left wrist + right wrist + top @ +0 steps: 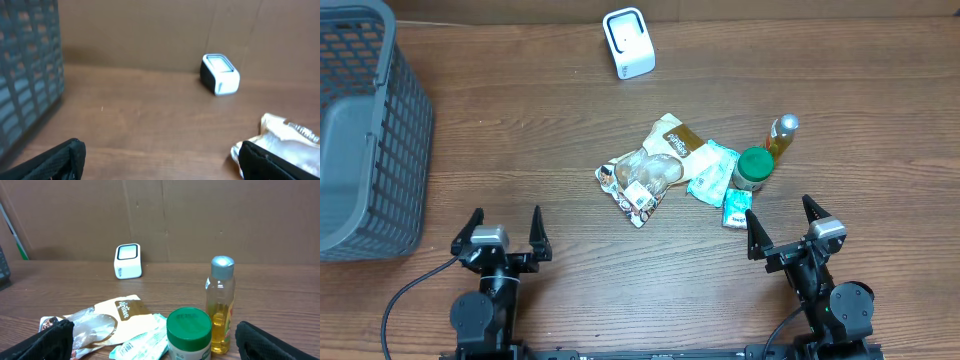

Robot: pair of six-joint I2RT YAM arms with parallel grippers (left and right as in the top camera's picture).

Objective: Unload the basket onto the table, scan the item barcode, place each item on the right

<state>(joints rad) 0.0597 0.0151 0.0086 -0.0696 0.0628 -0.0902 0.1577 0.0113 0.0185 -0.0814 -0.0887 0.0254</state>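
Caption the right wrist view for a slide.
Right gripper, jaws open, before a green-lidded jar, yellow-liquid bottle, snack packets and white scanner on wooden table.

Wooden table [520, 150], brown cardboard wall [200, 215]

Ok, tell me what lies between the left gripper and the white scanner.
Only bare table between left gripper and scanner, as the overhead view shows.

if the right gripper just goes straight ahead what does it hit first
Most likely the green-lidded jar, nearly centred ahead of the right gripper in its wrist view, though depth is unclear; the yellow bottle stands just beside.
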